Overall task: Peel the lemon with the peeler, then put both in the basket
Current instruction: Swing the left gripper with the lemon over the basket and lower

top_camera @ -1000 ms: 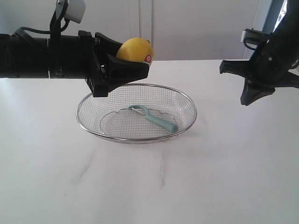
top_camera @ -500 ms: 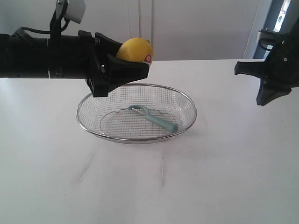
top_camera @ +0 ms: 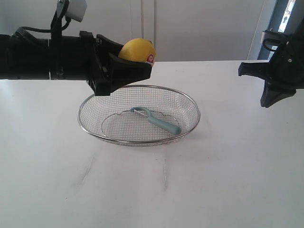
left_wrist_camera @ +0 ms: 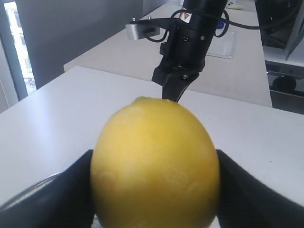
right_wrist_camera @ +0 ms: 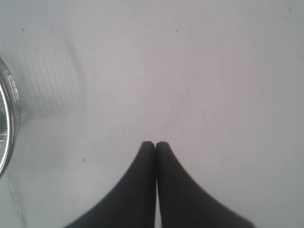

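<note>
- White flat table [top_camera: 228, 180]: carries everything. Only the basket sits on it.
- Large shallow oval basket of silver wire mesh with a thick metal rim [top_camera: 92, 114]: on the table, centre of the scene, slightly left. The right wrist view catches just an arc of its rim [right_wrist_camera: 5, 123].
- Left gripper [top_camera: 145, 59]: on a black arm that reaches in level from the left, up in the air over the basket's far-left part. Its black fingers [left_wrist_camera: 247, 190] pinch the lemon from both sides, one flank each in the left wrist view [left_wrist_camera: 154, 190].
- Right gripper [top_camera: 267, 102]: at the right edge of the scene, well apart from the basket, raised off the table and pointing down. Its fingers [right_wrist_camera: 142, 161] are pressed together with nothing between them, over bare table [right_wrist_camera: 155, 145]. It also shows in the left wrist view, beyond the lemon [left_wrist_camera: 175, 92].
- Slim peeler with a pale teal-green plastic handle and looped head [top_camera: 159, 121]: lies flat inside the basket on the mesh floor. The head points far-left and the handle near-right. Neither gripper touches it.
- Small round yellow lemon [top_camera: 135, 50]: not in the basket. It is held in the left gripper above the basket's far rim, clear of the mesh. It fills the middle of the left wrist view [left_wrist_camera: 154, 161], skin looking whole on that side.
- Small white-and-red sticker [top_camera: 150, 59]: on the lemon's right side, just above the near finger's tip.
</note>
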